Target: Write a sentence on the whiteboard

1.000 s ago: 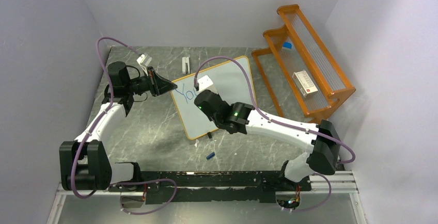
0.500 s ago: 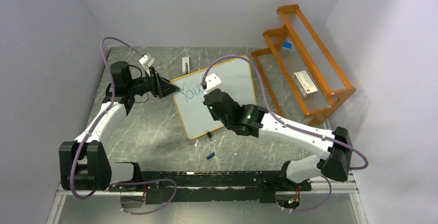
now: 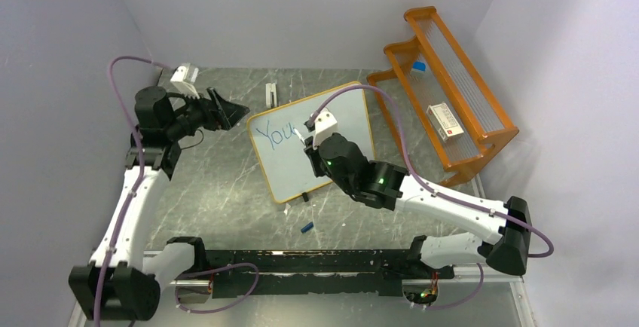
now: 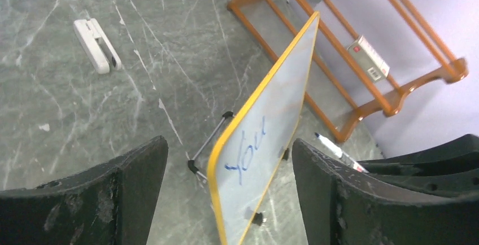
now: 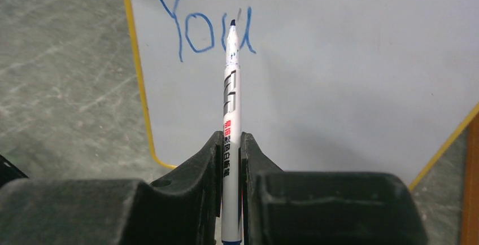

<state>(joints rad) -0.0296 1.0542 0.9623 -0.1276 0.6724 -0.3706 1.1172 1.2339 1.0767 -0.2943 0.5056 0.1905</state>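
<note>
White, orange-framed whiteboard (image 3: pixel 285 167) reads "You" in blue; right gripper (image 5: pixel 230 139) pinches a marker (image 5: pixel 231 87), left gripper (image 3: pixel 232 108) gapes wide.

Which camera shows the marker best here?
The right wrist view: the marker fills the centre, clamped in the right pincer, tip by the blue "You" on the whiteboard. The left wrist view shows only its tip end; top external, a tiny sliver.
</note>
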